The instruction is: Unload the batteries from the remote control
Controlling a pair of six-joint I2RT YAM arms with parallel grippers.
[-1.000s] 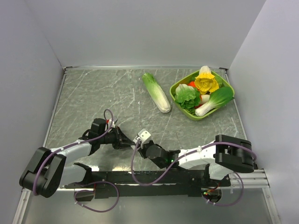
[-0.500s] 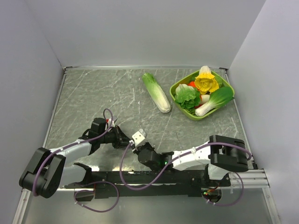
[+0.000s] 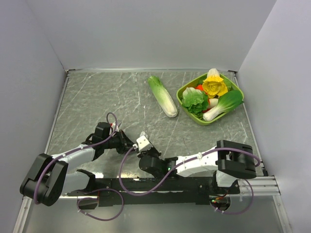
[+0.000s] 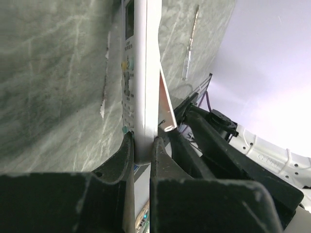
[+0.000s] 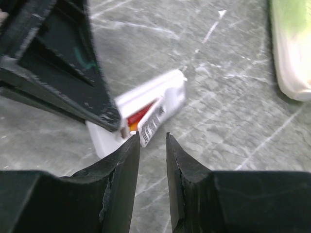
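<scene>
Left gripper (image 3: 125, 143) hasn't budged, clamped on remote control (image 4: 145, 73), low over bench (image 3: 87, 107), front-centre. Back cover (image 4: 165, 106) hanging ajar, red showing in recess. Right gripper (image 5: 153, 141) slid left since a sec ago, now right at remote; narrow gap, nothing in it.

Passage ahead of the right gripper (image 5: 152, 141) is blocked by the remote control (image 5: 146, 104); right of the jaws, room is left over the table (image 5: 233, 121).
</scene>
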